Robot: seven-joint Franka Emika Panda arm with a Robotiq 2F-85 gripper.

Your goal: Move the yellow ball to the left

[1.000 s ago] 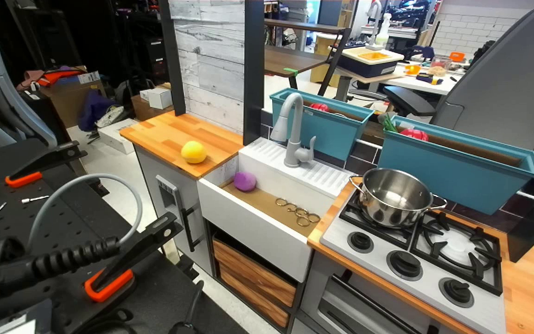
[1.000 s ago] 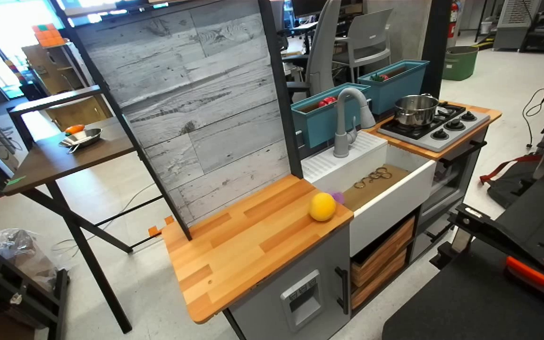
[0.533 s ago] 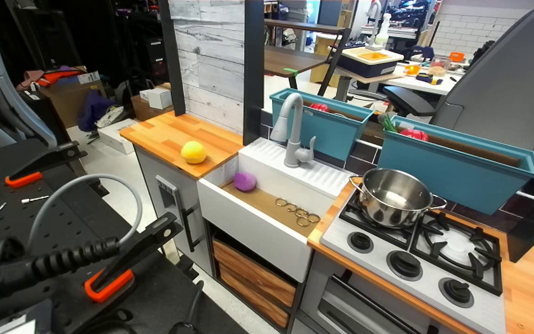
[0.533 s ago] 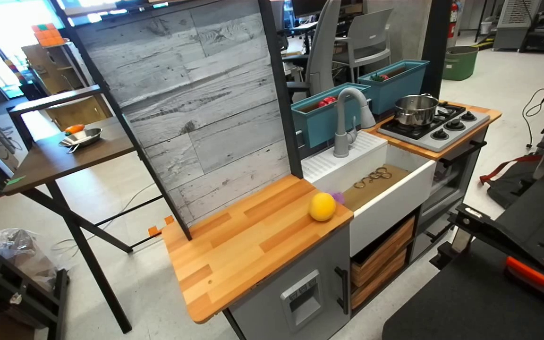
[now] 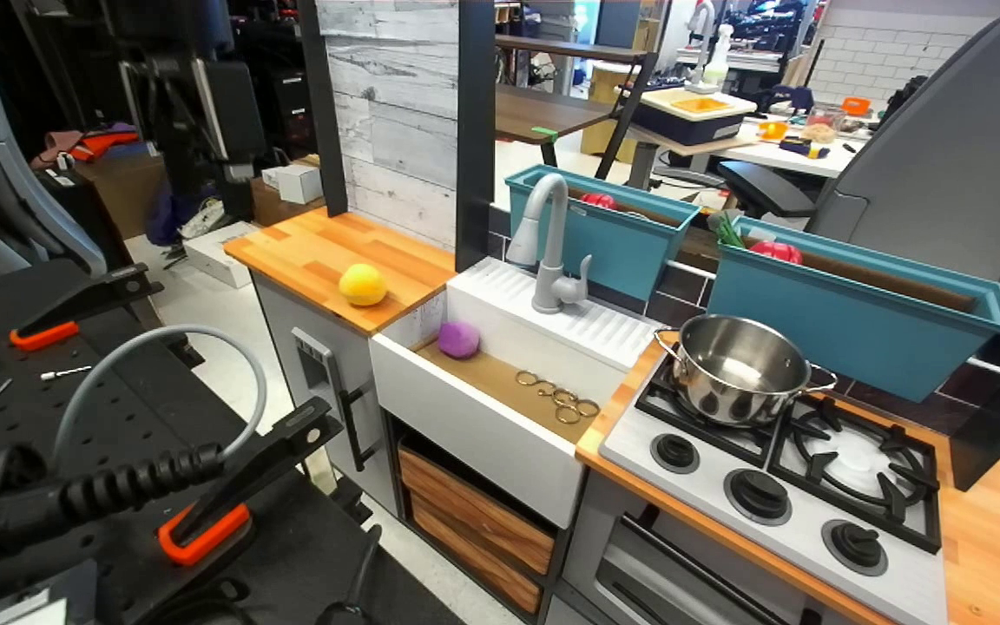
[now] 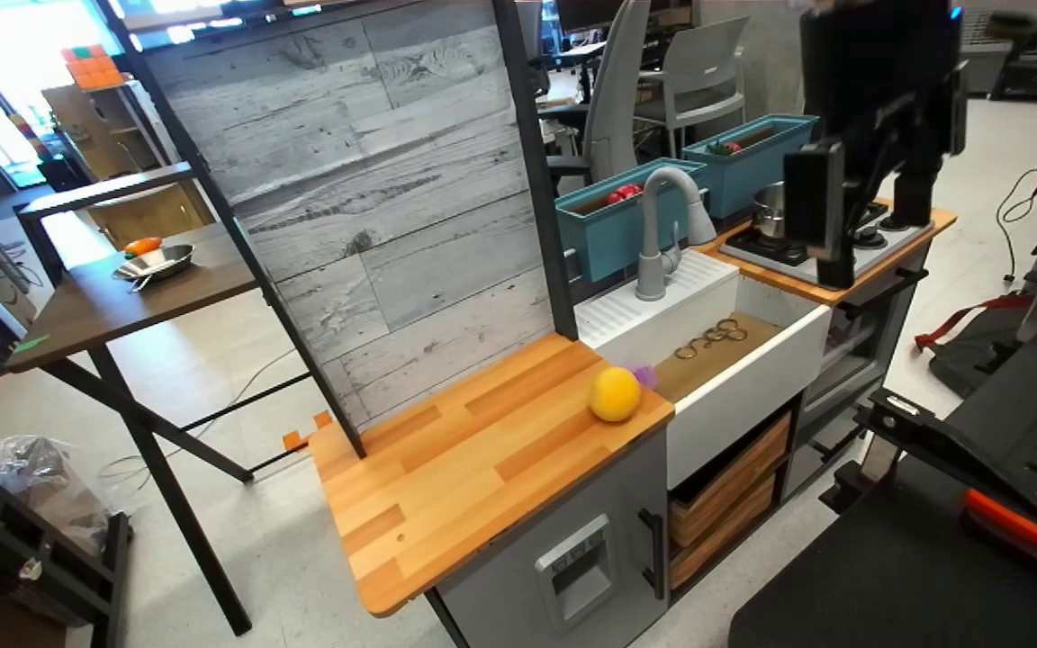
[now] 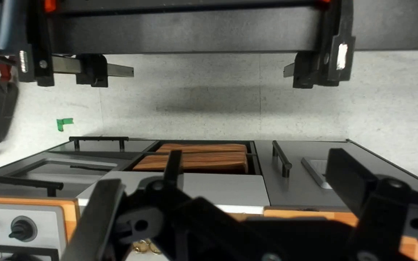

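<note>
The Robotiq gripper [image 6: 874, 239] enters view, fingers [image 6: 814, 202] spread, well apart from the yellow ball [image 6: 615, 393] near the edge of a butcher-block countertop [image 6: 469, 472] stretching beyond.

My feed shows the window [image 6: 5, 94] blown out in an exterior view and glints on the pot [image 5: 730, 378]; the wrist view has a soft shadow across the floor [image 7: 201, 105] and a dim, blurred foreground.

In both exterior views, the ball [image 6: 615, 394] rests on the countertop [image 6: 455, 486] left of the sink [image 5: 476, 425], which holds rings [image 5: 575, 404] and a lump [image 5: 458, 339], hard to identify. Right of the sink, a pot [image 5: 730, 391] stands on the stove [image 5: 713, 476], before a planter [image 5: 847, 330].
</note>
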